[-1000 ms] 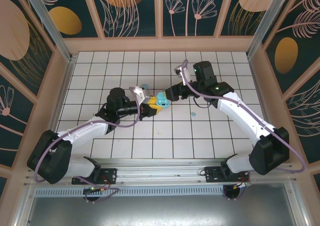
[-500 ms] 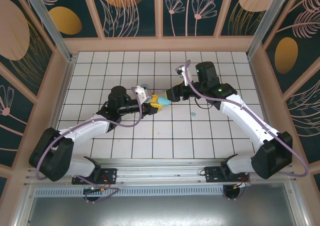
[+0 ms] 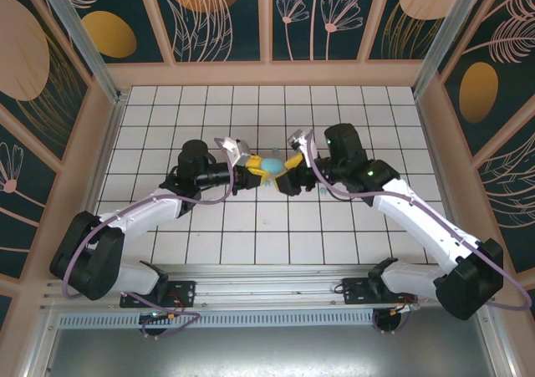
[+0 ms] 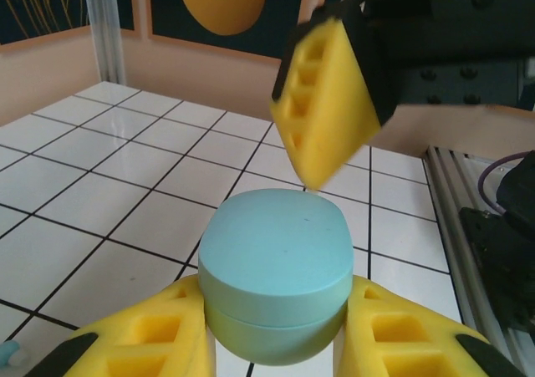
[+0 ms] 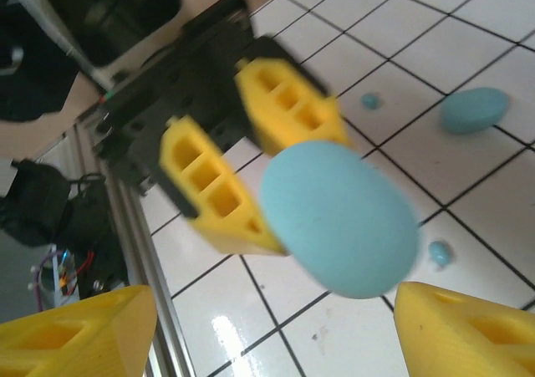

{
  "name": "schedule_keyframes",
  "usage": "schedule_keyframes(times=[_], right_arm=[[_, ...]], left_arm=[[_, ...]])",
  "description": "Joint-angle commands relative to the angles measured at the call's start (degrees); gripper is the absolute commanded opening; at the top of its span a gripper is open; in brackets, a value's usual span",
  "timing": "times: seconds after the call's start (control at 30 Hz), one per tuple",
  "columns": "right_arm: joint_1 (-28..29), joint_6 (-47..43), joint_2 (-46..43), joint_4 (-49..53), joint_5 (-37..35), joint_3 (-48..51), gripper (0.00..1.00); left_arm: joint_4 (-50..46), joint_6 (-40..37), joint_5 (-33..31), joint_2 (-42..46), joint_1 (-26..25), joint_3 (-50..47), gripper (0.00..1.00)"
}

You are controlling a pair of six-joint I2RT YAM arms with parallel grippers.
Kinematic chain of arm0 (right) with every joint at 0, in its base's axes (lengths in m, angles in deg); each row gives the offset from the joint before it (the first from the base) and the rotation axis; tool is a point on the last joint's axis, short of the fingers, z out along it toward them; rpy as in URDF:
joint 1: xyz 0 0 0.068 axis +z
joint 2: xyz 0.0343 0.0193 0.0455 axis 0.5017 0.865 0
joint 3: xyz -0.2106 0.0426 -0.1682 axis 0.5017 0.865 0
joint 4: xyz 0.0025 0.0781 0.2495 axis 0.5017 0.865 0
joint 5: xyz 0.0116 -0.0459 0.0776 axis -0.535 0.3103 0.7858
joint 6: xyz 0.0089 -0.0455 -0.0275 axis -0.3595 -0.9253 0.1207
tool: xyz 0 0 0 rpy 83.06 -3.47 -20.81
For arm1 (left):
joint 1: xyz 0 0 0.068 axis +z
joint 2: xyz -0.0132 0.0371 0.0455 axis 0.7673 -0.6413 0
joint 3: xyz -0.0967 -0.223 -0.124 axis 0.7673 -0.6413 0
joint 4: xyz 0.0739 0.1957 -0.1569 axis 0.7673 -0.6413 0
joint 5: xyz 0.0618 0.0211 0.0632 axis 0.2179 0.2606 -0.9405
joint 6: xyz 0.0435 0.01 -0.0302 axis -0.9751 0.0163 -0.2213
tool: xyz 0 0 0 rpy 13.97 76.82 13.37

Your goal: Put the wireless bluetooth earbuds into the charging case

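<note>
The closed light-blue charging case point(image 4: 276, 268) is raised off the tiles, and my left gripper point(image 4: 276, 314) is shut on its lower half. From above, the case point(image 3: 270, 166) sits mid-table between my left gripper point(image 3: 255, 170) and my right gripper point(image 3: 289, 176). My right gripper point(image 5: 267, 343) is open wide just short of the case point(image 5: 338, 218), touching nothing. One of its yellow fingers point(image 4: 326, 101) hangs above the case lid. Two tiny light-blue earbuds point(image 5: 369, 101) point(image 5: 440, 253) lie on the tiles beyond the case.
A second light-blue oval case point(image 5: 474, 109) lies on the white tiles further off. Wooden walls point(image 3: 267, 73) ring the tiled floor. An aluminium rail point(image 3: 276, 272) runs along the near edge by the arm bases.
My left gripper has kept the case almost still. My right gripper has come off the case's far right side, swung nearer, and its jaws have spread wider.
</note>
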State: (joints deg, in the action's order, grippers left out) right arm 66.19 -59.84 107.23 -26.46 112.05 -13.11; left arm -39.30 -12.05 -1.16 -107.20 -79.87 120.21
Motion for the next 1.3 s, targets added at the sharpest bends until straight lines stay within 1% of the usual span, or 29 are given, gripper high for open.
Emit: schedule_keyframes(times=[0.0, 0.2, 0.43, 0.7, 0.87, 1.03, 1.27], right_arm=[[0.4, -3.4, 0.3, -2.1, -4.3, 0.1, 0.76], [0.2, -5.0, 5.7, 1.3, -9.6, -5.0, 0.76], [-0.1, -5.1, 8.7, 2.7, -9.6, -8.7, 0.75], [-4.0, -1.4, 9.5, 2.4, -10.8, -10.7, 0.76], [-4.3, 1.7, 10.8, 1.6, -12.6, -11.7, 0.75], [-4.4, 3.0, 11.7, 2.1, -10.9, -12.7, 0.75], [-4.4, 3.7, 9.8, 2.8, -7.4, -12.6, 0.76]], left_arm=[[2.0, 1.7, 3.3, 0.0, 0.2, 1.5, 0.00], [2.5, 1.9, 3.7, 1.1, 0.2, 0.5, 0.00], [1.5, 1.2, 3.9, 2.3, 0.2, 0.0, 0.00], [1.2, -0.7, 4.9, 3.6, 0.2, -1.2, 0.00], [1.8, -1.1, 5.3, 3.7, 0.2, -1.6, 0.00], [1.6, -0.5, 4.7, 3.4, 0.2, -1.5, 0.00], [1.3, 0.2, 3.9, 3.0, 0.3, -1.2, 0.00]])
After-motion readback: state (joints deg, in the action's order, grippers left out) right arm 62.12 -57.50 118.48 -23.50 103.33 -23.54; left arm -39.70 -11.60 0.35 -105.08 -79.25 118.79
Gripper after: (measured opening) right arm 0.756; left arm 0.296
